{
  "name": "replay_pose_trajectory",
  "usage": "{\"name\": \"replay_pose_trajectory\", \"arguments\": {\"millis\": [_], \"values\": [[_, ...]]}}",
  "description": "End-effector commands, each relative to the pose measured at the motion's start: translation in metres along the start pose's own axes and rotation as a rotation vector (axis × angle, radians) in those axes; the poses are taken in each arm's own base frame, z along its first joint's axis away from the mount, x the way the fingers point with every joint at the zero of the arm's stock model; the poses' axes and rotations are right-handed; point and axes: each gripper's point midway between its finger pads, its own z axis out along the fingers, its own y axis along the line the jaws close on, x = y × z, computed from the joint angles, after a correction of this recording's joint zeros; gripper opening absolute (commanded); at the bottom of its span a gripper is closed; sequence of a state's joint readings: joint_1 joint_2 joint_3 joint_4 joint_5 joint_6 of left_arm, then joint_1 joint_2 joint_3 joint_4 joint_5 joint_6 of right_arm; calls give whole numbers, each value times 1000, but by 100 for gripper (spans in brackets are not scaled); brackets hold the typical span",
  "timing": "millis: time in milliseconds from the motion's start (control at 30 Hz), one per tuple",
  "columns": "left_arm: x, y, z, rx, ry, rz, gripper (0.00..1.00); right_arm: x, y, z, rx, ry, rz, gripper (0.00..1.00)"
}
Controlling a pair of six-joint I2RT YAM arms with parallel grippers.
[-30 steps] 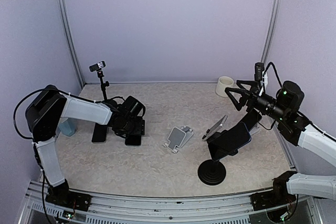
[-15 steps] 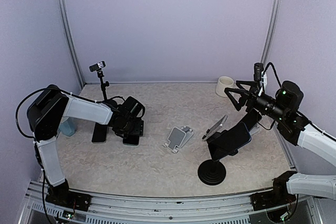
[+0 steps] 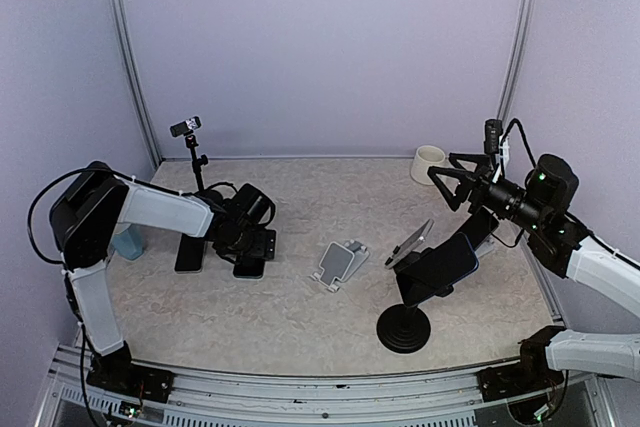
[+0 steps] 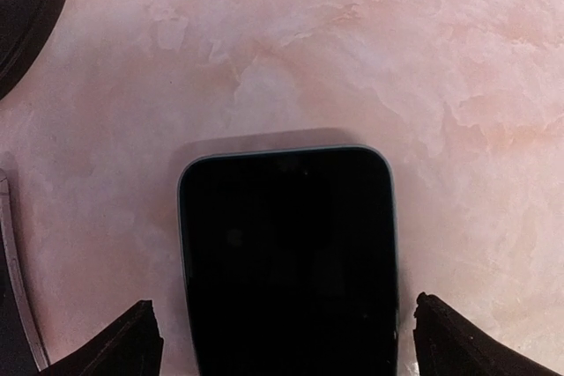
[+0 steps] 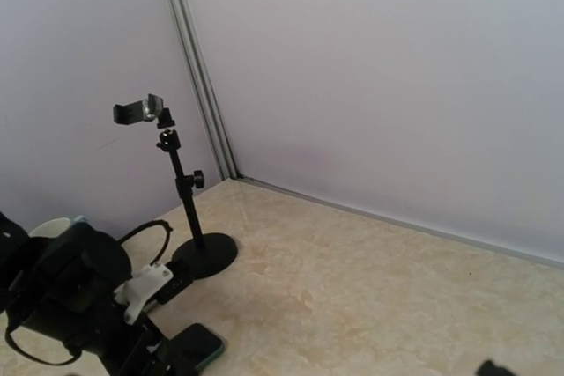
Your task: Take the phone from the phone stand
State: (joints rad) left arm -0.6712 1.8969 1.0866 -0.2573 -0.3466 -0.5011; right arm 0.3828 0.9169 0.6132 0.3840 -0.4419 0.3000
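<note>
A black phone (image 4: 286,253) lies flat, screen up, on the marbled table, seen in the top view (image 3: 250,268) at centre left. My left gripper (image 4: 286,345) straddles its near end, open, with table showing between each fingertip (image 4: 132,345) and the phone's edges. From above, the left gripper (image 3: 252,257) sits low over it. The small grey folding phone stand (image 3: 340,262) at the table's middle stands empty. My right gripper (image 3: 455,182) hangs open in the air at the right with nothing in it; its wrist view shows barely a fingertip.
A second dark phone (image 3: 190,253) lies just left of the left gripper. A thin tripod stand (image 5: 181,187) with a clamp is at the back left. A black round-based stand (image 3: 403,329) carrying dark slabs is front right. A white cup (image 3: 428,162) sits at the back right.
The left jaws have spread apart from the phone's sides, leaving it lying on the table. The left gripper shifted slightly. The right arm has held still.
</note>
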Motion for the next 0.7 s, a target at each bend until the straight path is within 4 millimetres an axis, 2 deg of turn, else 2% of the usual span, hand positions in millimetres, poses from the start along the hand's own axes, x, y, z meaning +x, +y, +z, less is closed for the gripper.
{"name": "replay_pose_trajectory", "arguments": {"millis": [0, 167, 367, 500, 667], "values": [[-20, -14, -34, 47, -92, 47, 99, -4, 2, -4, -13, -20, -1, 96], [-44, -40, -82, 150, -224, 98, 99, -4, 3, -3, -22, -18, 0, 96], [-58, -77, -134, 350, -342, 165, 99, -3, 4, -4, -27, -15, -2, 96], [-60, -97, -151, 410, -364, 205, 99, -1, 5, -3, -33, -4, -4, 97], [-49, -133, -160, 507, -358, 266, 99, -1, 4, -3, -30, 3, -4, 97]]}}
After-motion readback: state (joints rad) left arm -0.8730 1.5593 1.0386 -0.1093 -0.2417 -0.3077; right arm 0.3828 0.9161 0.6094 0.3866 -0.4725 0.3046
